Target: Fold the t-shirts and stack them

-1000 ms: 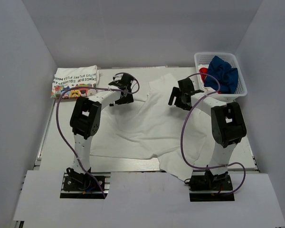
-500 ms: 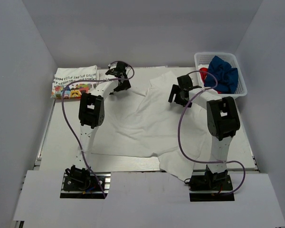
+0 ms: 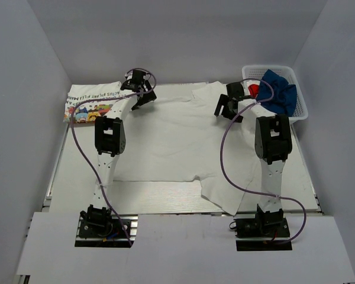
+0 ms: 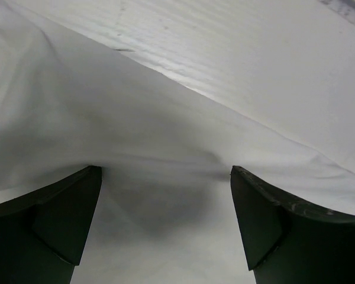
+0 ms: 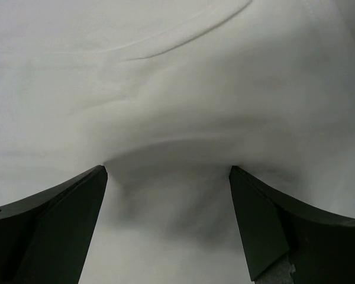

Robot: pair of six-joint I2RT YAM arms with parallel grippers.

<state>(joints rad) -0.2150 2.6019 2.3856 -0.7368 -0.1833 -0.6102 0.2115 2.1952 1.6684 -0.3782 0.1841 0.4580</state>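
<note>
One printed tee (image 3: 93, 102) sits folded upper left, the white tee (image 3: 177, 148) lies flat and unfolded mid-frame with left gripper (image 3: 143, 97) and right gripper (image 3: 229, 112) spread on its top edge, and the navy tee (image 3: 278, 92) waits in the upper-right basket (image 3: 300, 111).

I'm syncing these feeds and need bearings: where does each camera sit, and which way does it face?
Top external: above and behind the arm bases, looking down on the table; the left arm and right arm show.
Left wrist: on the left arm, looking past the left gripper, fingers spread, onto the plain white t-shirt.
Right wrist: likewise past the right gripper onto the same shirt.
Shared: all three see that shirt.
</note>
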